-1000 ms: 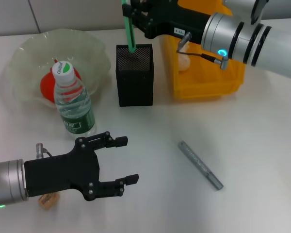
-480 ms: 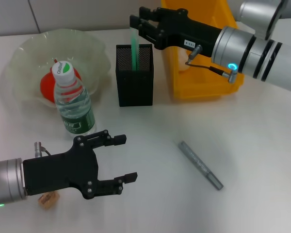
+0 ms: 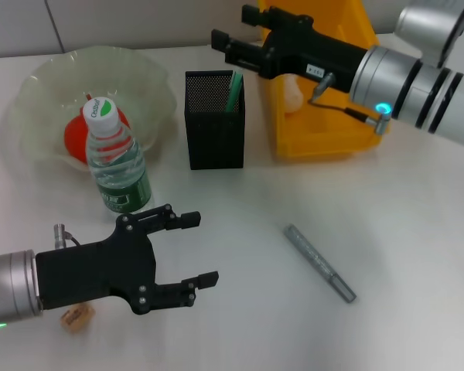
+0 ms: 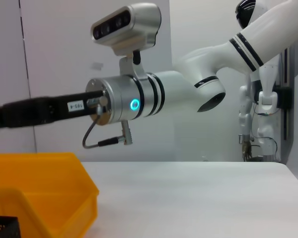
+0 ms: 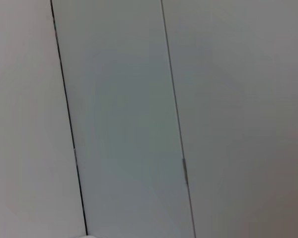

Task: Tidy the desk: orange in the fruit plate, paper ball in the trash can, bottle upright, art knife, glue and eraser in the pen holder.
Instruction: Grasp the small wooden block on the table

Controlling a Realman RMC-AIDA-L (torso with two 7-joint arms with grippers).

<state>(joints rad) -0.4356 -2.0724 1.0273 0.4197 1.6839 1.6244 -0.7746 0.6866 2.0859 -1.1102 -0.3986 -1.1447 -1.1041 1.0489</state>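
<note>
I judge most done — red-orange round orange [image 3: 77,139] in the pale-green scalloped fruit plate [image 3: 151,73], clear green-label bottle [image 3: 117,158] upright at left. Grey pen-like stick [image 3: 319,263] at lower right and tan eraser [image 3: 77,318] remain; left gripper [image 3: 192,251] spread, right gripper [image 3: 233,45] opening.

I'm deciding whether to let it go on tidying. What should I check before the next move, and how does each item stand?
1. Green tool inside the pen holder, free of the right gripper: ok.
2. Orange in the fruit plate: ok.
3. Bottle upright: ok.
4. Paper ball in the trash can: ok.
5. Grey stick in the pen holder: not ok, lying on the table.
6. Eraser in the pen holder: not ok, on the table beneath the open left gripper.
</note>
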